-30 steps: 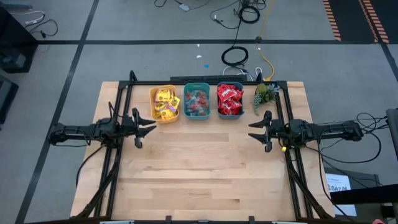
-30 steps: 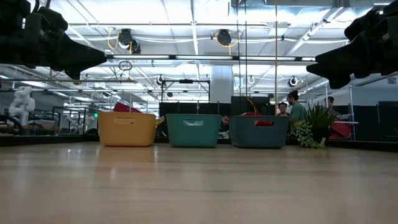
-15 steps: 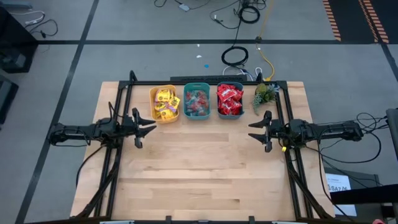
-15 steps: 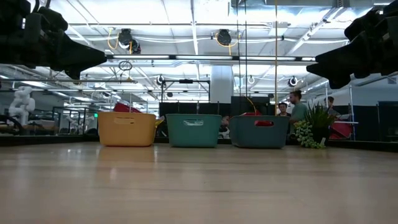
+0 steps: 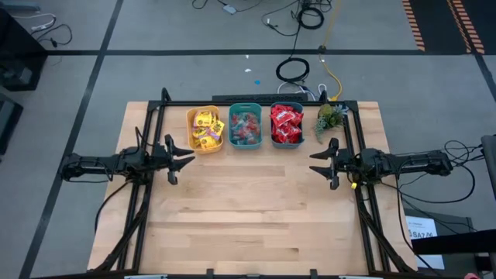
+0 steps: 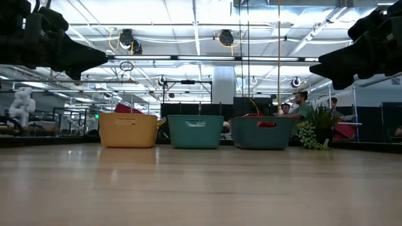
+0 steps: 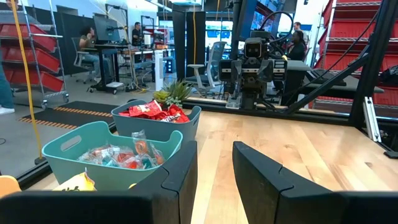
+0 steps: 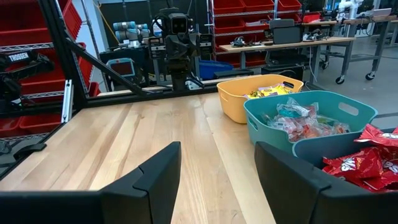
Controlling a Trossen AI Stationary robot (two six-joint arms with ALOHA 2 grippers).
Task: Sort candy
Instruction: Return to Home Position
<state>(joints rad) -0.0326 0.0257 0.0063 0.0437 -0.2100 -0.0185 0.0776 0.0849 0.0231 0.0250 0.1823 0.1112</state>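
judging by its wrappers, your candy looked light, slippery, best pinched mid-body. left tool and right tool hung released, empty.

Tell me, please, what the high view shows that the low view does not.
Only the high view looks into the bins: yellow candy in the yellow bin, pink and teal pieces in the teal bin, red candy in the blue-grey bin. It alone shows both arms whole, with the left tool and right tool open at the table's opposite sides. Only the low view shows the room behind, with people beyond the table. Both show the three bins in a row, the plant beside the blue-grey bin, and the table.
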